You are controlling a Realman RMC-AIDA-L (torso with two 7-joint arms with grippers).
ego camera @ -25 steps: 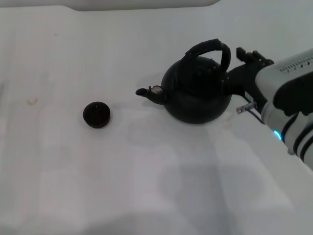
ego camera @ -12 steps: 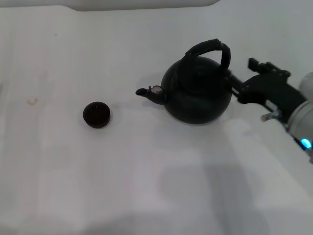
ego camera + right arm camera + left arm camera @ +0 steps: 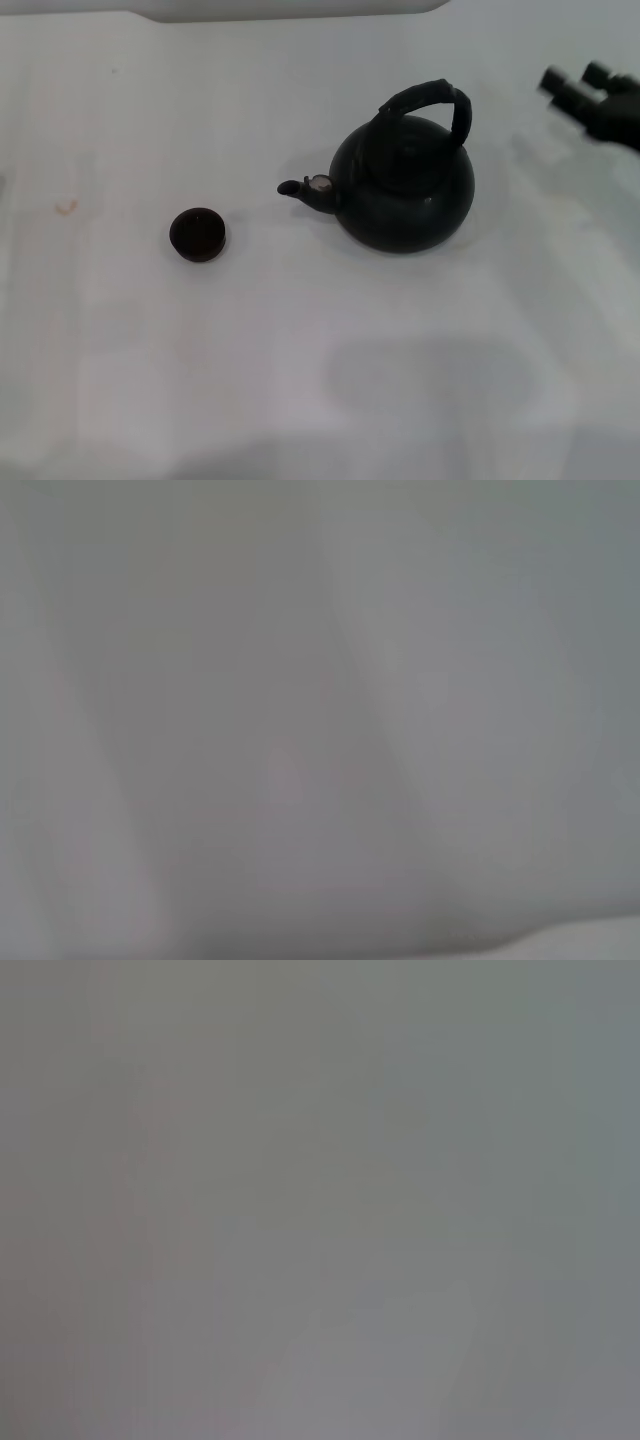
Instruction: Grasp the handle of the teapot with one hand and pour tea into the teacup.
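Note:
The black teapot (image 3: 405, 190) stands upright on the white table, right of centre. Its spout with the small silvery cap (image 3: 318, 184) points left. Its ribbed black handle (image 3: 432, 98) arches over the top. The tiny dark teacup (image 3: 197, 234) stands well to the left of the spout. The cup's inside looks dark reddish-brown; I cannot tell whether that is tea. My right gripper (image 3: 577, 84) is at the far right edge, clear of the teapot, its fingers apart and empty. My left gripper is out of view. Both wrist views show only blank pale surface.
The white table (image 3: 300, 380) spreads around both things. A small yellowish stain (image 3: 66, 207) lies at the far left. A pale raised edge (image 3: 290, 8) runs along the back.
My right gripper has pulled back from beside the teapot's handle, moving right and away until only its fingers show. The teapot and cup have not moved.

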